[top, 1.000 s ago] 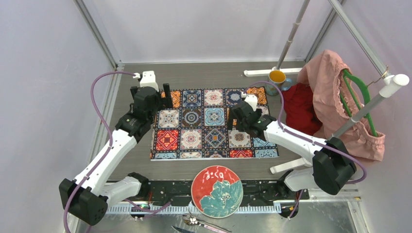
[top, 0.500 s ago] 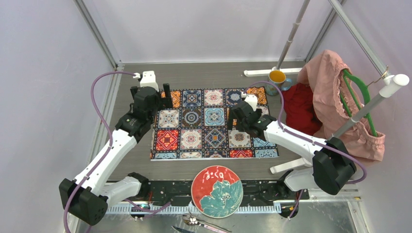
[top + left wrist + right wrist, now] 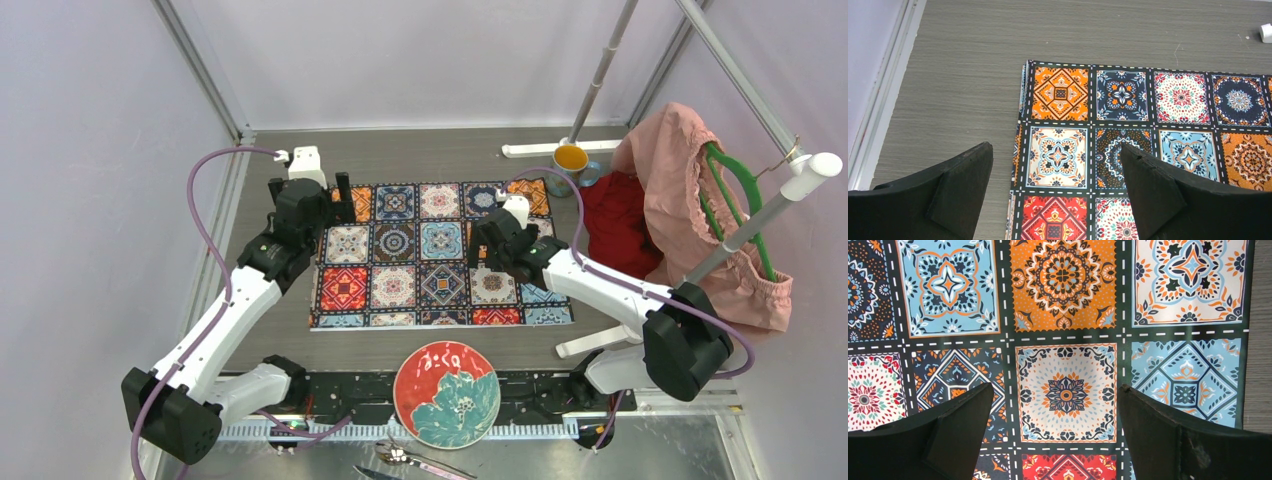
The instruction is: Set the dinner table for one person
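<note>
While left gripper (image 3: 1055, 150) and right gripper (image 3: 1055, 390) hover spread wide and empty, dinner table (image 3: 948, 75) lies straight below them, under the mat (image 3: 1180, 92); plate (image 3: 446, 393) waits behind both, nearer the right gripper.

patterned mat (image 3: 430, 255): 1 | flower plate (image 3: 446, 393): 1 | yellow mug (image 3: 571, 160): 1 | pink garment (image 3: 680, 200): 1 | red cloth (image 3: 615, 220): 1

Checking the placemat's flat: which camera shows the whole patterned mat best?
The top external view: nearly the whole mat shows there. The left wrist view shows only one corner; the right wrist view only tiles near one edge.
</note>
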`<state>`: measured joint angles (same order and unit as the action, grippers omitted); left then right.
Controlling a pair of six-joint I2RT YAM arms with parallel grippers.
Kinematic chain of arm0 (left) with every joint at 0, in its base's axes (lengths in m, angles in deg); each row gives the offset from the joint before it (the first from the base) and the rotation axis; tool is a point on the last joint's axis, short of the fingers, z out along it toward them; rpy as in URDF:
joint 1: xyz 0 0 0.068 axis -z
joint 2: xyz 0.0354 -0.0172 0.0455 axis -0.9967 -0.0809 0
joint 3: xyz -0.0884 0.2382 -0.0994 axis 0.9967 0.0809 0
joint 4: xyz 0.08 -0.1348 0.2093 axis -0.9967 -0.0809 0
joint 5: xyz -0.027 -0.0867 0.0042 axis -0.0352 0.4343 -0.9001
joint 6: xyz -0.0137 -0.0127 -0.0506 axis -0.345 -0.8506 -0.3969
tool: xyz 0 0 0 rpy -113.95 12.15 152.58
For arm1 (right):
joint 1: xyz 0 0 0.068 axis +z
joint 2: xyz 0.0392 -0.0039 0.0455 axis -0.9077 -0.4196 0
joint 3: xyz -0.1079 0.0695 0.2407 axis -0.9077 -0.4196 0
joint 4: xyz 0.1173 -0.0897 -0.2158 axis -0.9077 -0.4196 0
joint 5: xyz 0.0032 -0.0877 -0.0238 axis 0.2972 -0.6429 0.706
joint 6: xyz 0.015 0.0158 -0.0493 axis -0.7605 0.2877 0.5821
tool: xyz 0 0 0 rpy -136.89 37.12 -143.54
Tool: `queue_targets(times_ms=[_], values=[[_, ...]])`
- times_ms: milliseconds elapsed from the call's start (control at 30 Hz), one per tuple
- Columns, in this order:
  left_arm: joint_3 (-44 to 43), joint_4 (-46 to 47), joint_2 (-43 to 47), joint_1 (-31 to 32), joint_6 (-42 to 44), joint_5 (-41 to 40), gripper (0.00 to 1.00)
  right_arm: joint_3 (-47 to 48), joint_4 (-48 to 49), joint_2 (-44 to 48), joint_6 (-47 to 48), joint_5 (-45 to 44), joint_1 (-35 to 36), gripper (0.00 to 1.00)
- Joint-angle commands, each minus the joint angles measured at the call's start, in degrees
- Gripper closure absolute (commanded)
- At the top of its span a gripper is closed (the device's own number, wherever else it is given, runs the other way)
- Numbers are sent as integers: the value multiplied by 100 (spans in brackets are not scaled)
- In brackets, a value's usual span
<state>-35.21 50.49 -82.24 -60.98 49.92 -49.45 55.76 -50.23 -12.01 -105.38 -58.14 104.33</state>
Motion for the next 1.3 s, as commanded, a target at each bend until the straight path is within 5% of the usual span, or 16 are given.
queue_targets(times_ms=[0, 1267], values=[[-118, 68, 61, 14, 110, -116, 0, 192, 151, -9, -26, -31, -22, 0], [-76, 103, 114, 14, 120, -148, 0, 183, 114, 24, -25, -32, -25, 0]])
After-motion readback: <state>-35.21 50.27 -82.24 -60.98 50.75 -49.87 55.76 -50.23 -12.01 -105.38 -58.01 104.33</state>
